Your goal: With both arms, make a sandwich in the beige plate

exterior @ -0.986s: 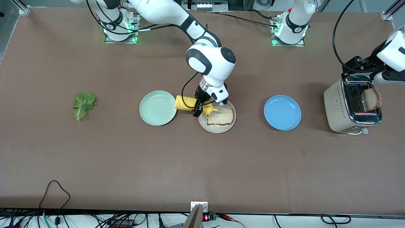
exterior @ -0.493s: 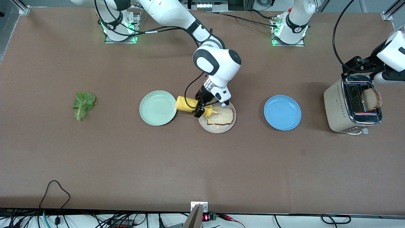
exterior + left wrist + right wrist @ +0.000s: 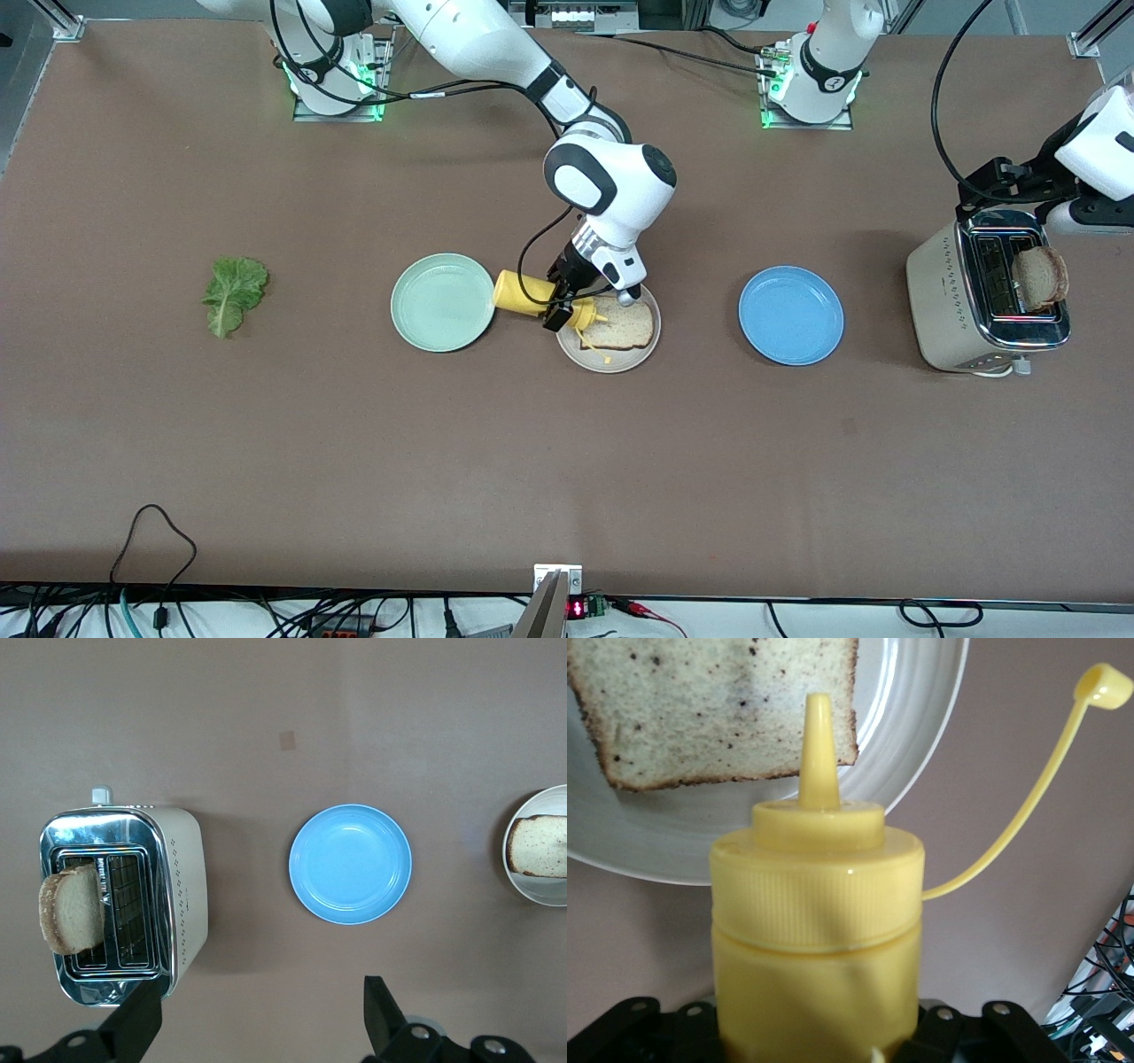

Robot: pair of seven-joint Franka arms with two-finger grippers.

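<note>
A slice of bread (image 3: 622,328) lies on the beige plate (image 3: 611,362). My right gripper (image 3: 558,306) is shut on a yellow mustard bottle (image 3: 530,296), held on its side with the nozzle over the plate's rim. In the right wrist view the bottle (image 3: 819,930) fills my right gripper (image 3: 819,1041), and the nozzle points at the bread (image 3: 718,709). A second slice (image 3: 1041,276) stands in the toaster (image 3: 961,306). The lettuce leaf (image 3: 232,292) lies toward the right arm's end. My left gripper (image 3: 999,182), open and empty (image 3: 261,1028), waits over the toaster.
A mint-green plate (image 3: 441,302) lies beside the beige plate, under the bottle's base end. A blue plate (image 3: 790,315) lies between the beige plate and the toaster. The bottle's open cap hangs on its tether (image 3: 1103,687).
My right arm's wrist has swung a little toward the left arm's end, and the bottle has shifted slightly with it. The left arm has not moved.
</note>
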